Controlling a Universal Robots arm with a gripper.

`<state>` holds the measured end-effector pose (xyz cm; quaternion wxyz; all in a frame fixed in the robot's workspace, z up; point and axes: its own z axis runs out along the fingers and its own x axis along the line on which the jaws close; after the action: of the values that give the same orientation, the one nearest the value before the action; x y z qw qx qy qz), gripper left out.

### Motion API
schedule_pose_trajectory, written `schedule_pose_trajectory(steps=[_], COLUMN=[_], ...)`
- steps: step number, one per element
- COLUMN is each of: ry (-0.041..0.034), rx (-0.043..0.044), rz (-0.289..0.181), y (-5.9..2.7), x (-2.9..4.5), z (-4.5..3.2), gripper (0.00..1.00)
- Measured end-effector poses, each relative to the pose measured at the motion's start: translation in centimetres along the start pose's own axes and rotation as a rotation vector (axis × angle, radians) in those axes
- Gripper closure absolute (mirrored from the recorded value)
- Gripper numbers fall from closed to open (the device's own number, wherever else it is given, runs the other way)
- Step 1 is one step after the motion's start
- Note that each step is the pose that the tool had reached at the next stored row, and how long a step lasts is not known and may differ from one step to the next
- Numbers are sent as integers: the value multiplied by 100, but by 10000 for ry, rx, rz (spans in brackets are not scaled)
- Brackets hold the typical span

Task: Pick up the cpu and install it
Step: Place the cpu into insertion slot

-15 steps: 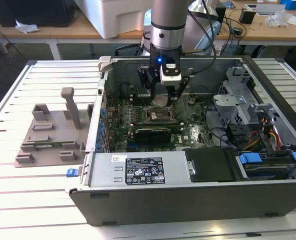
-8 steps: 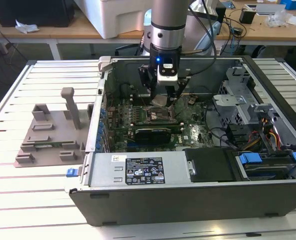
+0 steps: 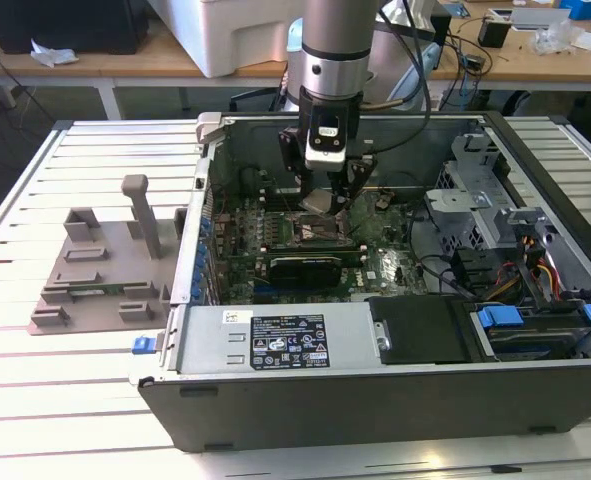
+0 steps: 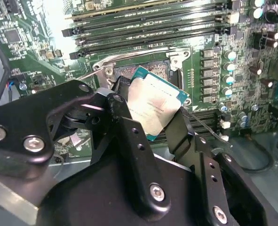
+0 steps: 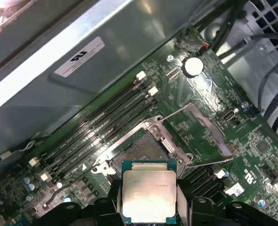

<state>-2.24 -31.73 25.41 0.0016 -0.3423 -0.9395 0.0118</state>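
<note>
Exterior view overlooks the case (image 3: 375,400) from afar; both wrist views closely share its socket (image 5: 139,143) (image 4: 157,70).

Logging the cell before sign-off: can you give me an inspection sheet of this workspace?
Surface: slatted metal table carrying an open computer case.
Job's things: cpu held near the open socket, not seated.
Clutter: grey fixture block on the table, exterior view's left.
Grippers: gripper shut on the cpu.
Cables: coloured wires inside the case, exterior view's right.
Surroundings: workbenches behind, one bearing a white box.
</note>
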Motion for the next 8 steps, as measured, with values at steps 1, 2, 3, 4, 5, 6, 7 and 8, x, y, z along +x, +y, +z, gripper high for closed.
schedule_pose_trajectory(steps=[1,2,3,4,5,6,7,8], ry=[3,6,9,11,13,15,15,15], rx=[1,2,3,3,4,4,5,6], rz=[108,283,392,469,573,625,681,719], y=[0,0,0,0,0,0,0,0], x=[0,0,0,0,0,0,0,0], z=[0,0,0,0,0,0,0,0], gripper=[45,45,45,45,45,45,45,45])
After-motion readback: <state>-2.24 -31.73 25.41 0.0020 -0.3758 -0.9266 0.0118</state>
